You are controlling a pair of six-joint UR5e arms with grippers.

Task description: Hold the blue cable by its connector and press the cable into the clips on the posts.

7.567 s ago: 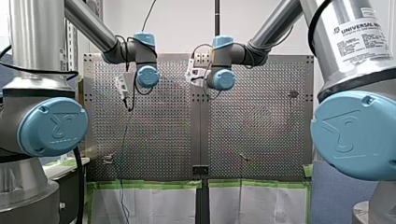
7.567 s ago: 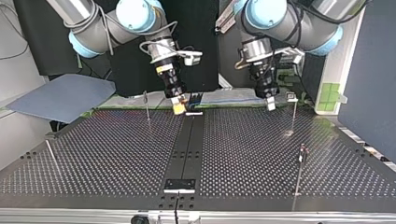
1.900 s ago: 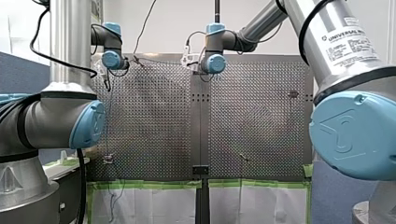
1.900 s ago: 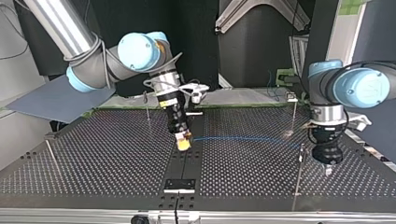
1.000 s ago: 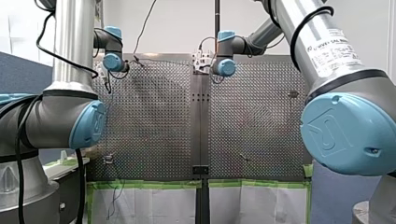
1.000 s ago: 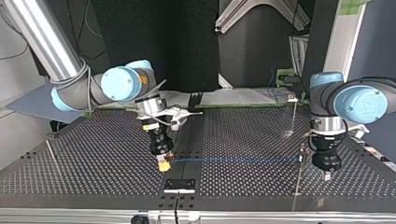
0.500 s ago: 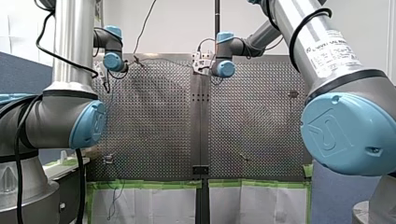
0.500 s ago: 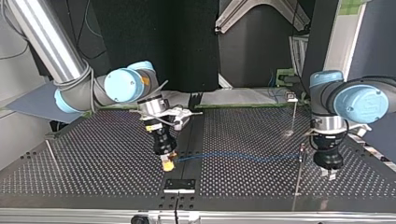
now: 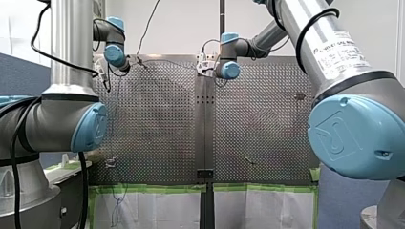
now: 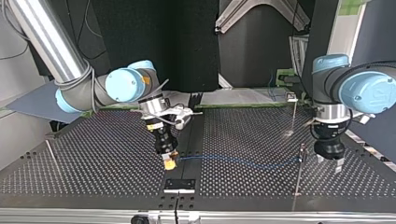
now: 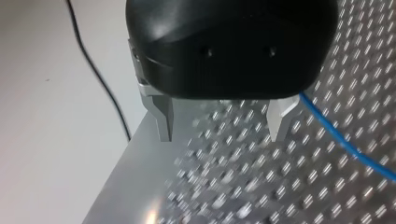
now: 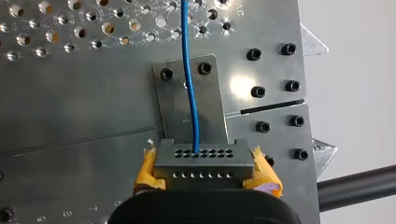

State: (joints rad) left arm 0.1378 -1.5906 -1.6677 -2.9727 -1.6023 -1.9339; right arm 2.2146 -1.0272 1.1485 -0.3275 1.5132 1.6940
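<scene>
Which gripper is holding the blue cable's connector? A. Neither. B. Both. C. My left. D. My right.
D: the right gripper clamps the connector between yellow pads in its wrist view; the left gripper stands open, holding nothing.

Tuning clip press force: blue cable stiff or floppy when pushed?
Likely floppy: the blue cable is thin and sags slightly between the right tool and the post. Probably light; it curves out of the connector, so it should bend rather than push back.
</scene>
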